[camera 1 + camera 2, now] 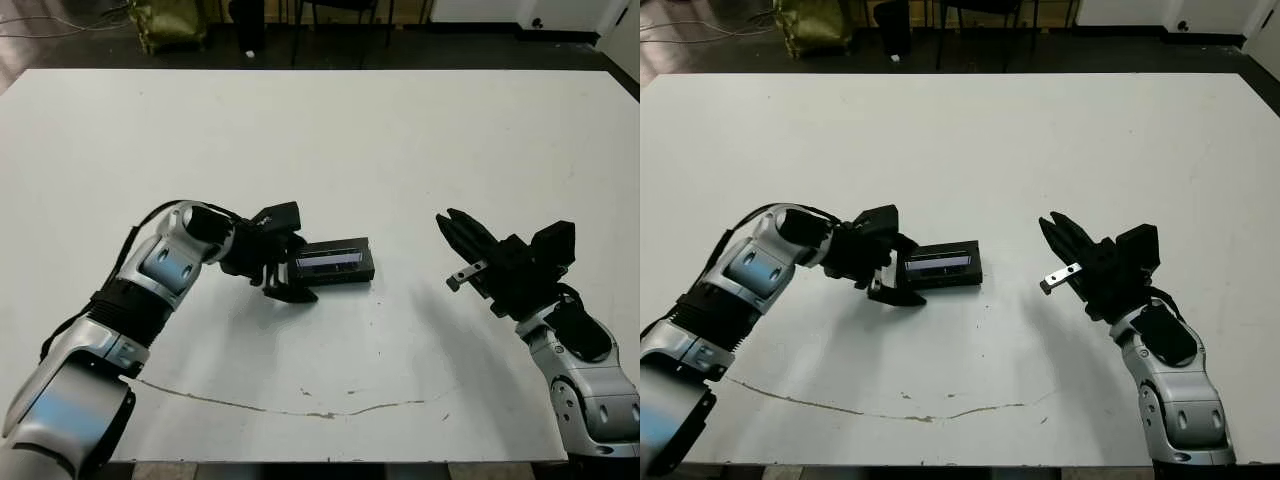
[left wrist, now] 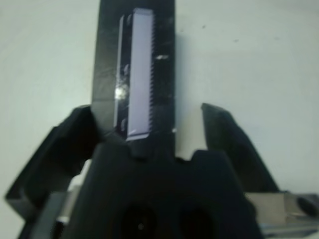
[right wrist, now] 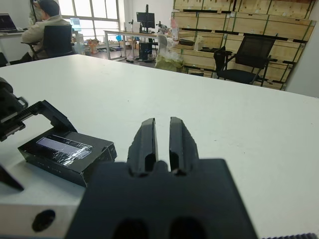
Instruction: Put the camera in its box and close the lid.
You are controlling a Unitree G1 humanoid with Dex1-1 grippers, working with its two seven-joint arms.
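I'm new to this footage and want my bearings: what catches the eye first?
A black box with its lid on, glossy window strip up, lies mid-table. The left end effector sits open at its end, fingers spread. The right end effector hovers apart to the right, fingers together, holding nothing.

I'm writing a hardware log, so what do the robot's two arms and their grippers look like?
Both arms have rounded silver-grey shells with black joint sections. A black cable loops along the left arm. The left gripper and right gripper are matt black, each with two tapered fingers on a blocky black body. A small silver metal bracket shows beside the right gripper.
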